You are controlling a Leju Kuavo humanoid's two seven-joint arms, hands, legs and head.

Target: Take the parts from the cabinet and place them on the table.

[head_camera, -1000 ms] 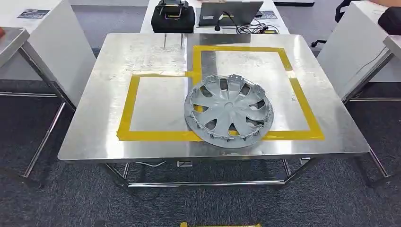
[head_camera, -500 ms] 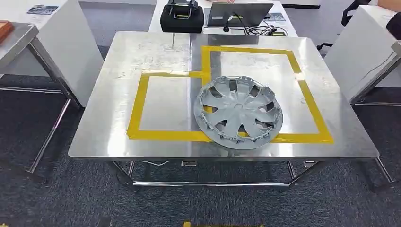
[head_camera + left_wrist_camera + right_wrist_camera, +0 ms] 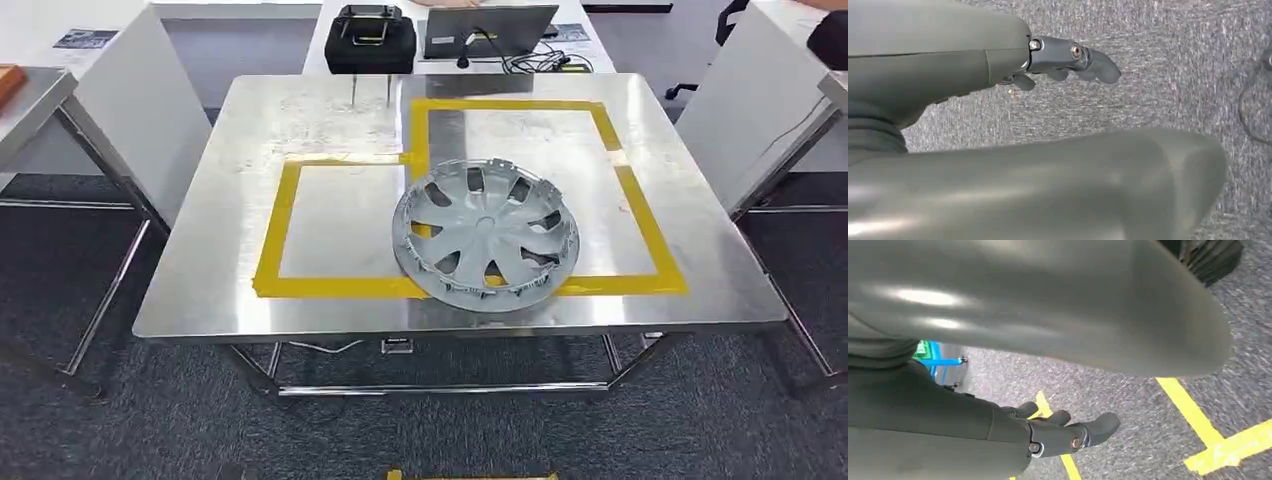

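One silver wheel cover (image 3: 487, 235) lies flat on one stainless-steel table (image 3: 240, 230), its multi-spoke face up and small clips showing around its rim. It rests at the near middle of the tabletop, overlapping the near run of yellow tape (image 3: 330, 287) and the corner where two taped rectangles meet: a smaller one to the left and a larger one to the right, the disc sitting mostly inside the larger. Nothing touches the wheel cover.

Beyond the far edge of the table stand one black case (image 3: 369, 40) with a handle on top and one open laptop (image 3: 487, 30), with a tangle of dark cables (image 3: 535, 61) just beside the laptop. Two white partition panels flank the table, one on each side (image 3: 125, 100) (image 3: 745, 100). The floor is dark grey carpet (image 3: 100, 420).

The left hand (image 3: 1068, 62) hangs over carpet in the left wrist view; its fingers are extended and slightly apart, holding nothing. The right hand (image 3: 1068, 432) hangs likewise in the right wrist view, fingers loosely extended with nothing between them, above carpet marked by yellow floor lines (image 3: 1198, 415). A blue-framed object (image 3: 935, 357) stands on the floor beyond the right hand; what it is cannot be told.
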